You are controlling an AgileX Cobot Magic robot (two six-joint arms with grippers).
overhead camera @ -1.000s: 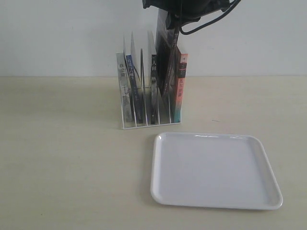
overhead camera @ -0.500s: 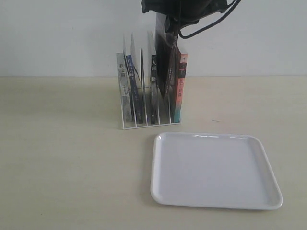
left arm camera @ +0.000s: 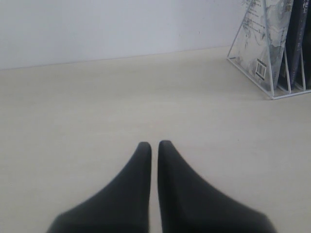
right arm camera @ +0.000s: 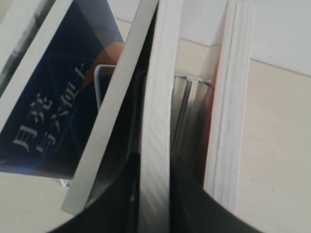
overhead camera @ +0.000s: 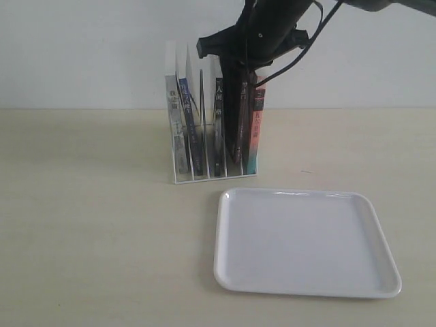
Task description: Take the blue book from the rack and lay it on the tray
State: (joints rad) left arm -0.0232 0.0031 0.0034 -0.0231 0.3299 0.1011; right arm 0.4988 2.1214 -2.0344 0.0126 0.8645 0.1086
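Observation:
The white wire rack [overhead camera: 204,178] stands at the back of the table with several upright books. The blue book [overhead camera: 185,121] sits in a left slot; the right wrist view shows its dark blue cover [right arm camera: 58,97] with an orange shape and white title. My right gripper [overhead camera: 240,71] comes down from above and is shut on a black-spined book [overhead camera: 236,112], gripping its white page edge [right arm camera: 155,121], two slots right of the blue book. The white tray [overhead camera: 306,245] lies in front of the rack to the right. My left gripper [left arm camera: 154,144] is shut with nothing in it, low over the table.
A red-and-teal-spined book [overhead camera: 257,129] leans at the rack's right end, and a grey-white book [overhead camera: 174,119] at its left end. The rack's corner [left arm camera: 272,97] shows in the left wrist view. A pale wall stands behind the table.
My right gripper has come down with the black-spined book, which now sits lower in its rack slot. The blue book and tray have not moved.

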